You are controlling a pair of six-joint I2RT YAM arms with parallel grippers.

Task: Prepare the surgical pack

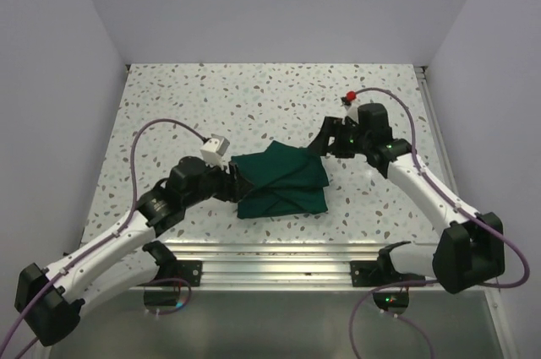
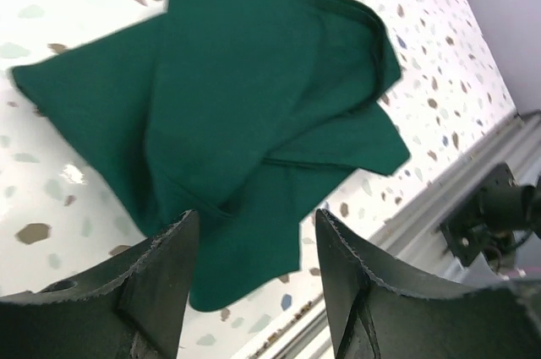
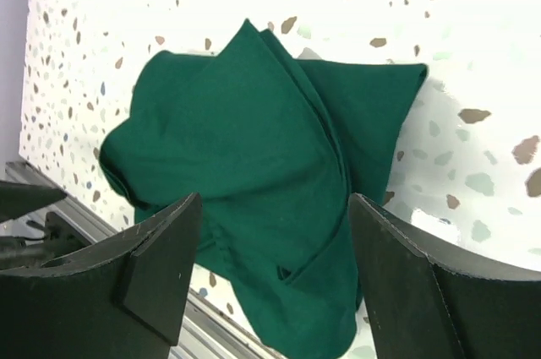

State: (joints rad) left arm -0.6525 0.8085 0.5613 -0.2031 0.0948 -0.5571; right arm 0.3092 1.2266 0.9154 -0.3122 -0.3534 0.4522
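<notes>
The surgical pack is a folded dark green cloth bundle lying on the speckled table near its front edge. Overlapping flaps cover its top, and whatever is inside is hidden. My left gripper stands at the bundle's left edge, open. In the left wrist view the cloth lies just beyond that gripper, with nothing between the fingers. My right gripper sits at the bundle's far right corner, also open. In the right wrist view this gripper hovers over the cloth, its fingers apart and off the fabric.
An aluminium rail runs along the table's near edge, just in front of the bundle. White walls close in the table on the left, right and back. Purple cables loop from both arms.
</notes>
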